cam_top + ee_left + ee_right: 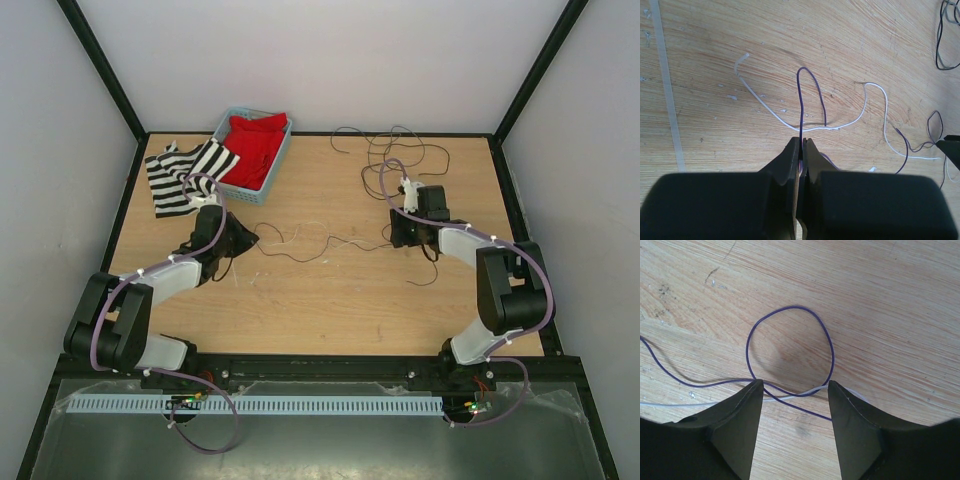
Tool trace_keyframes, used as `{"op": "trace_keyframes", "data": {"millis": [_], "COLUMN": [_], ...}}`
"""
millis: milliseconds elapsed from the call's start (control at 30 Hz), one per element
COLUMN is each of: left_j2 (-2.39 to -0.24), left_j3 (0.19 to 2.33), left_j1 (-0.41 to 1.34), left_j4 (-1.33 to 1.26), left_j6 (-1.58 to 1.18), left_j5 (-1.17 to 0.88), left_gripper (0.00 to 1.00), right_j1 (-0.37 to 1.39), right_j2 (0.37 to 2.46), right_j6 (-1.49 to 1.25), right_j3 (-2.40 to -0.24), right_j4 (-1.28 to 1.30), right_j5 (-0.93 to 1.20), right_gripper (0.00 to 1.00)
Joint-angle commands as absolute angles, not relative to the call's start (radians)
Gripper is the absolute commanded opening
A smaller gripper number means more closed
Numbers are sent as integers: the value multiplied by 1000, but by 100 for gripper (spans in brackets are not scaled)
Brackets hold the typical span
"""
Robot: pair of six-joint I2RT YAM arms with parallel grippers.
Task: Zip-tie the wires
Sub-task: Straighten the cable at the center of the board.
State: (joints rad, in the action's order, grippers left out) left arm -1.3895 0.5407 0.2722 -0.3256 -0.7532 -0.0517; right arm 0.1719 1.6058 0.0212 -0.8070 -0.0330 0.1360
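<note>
- Wires (330, 241) trail across the table (330, 320) between the two arms in the top view, with a looser bunch further back on the right. The left gripper (252, 240) is at one end of the trail and the right gripper (398, 240) at the other. A basket (232, 115) and a striped cloth (185, 175) sit together at the far left. I cannot pick out the zip tie here.
- Left wrist: the jaws are pressed together, pinching a dark strand (800, 110) that rises from between them and arches over. A pale strand (815, 128) lies on the wood just ahead of the tips. The zip tie (666, 85) lies flat and untouched, well off to the side.
- Right wrist: the jaws are spread and hold nothing. They straddle the spot where a loop (790, 307) of dark strand crosses a pale one.
- Step in hand, as I judge it, is gathering the strands into a bundle; tying has not begun.
- The next move likely calls for the right jaws to close squarely on that crossing so both strands are caught. After that the bundle needs bringing towards the zip tie.
</note>
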Motion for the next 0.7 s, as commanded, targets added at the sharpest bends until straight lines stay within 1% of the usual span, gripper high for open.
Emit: {"op": "trace_keyframes", "data": {"millis": [0, 233, 500, 667], "left_j2": [-1399, -1400, -1400, -1399], "left_j3": [531, 530, 529, 529], "left_j1": [278, 278, 280, 280], "left_j4": [-354, -356, -359, -360], "left_j6": [-758, -763, -763, -764], "left_j5": [-55, -56, -60, -62], "left_gripper": [4, 4, 4, 4], "right_j1": [178, 178, 179, 182], "right_j2": [1556, 1540, 1623, 1676], "right_j6": [7, -23, 9, 16], "right_j3": [-811, -826, -844, -866], "right_j4": [-2, -25, -15, -8], "right_j5": [171, 269, 241, 240], "right_gripper": [65, 66, 66, 61]}}
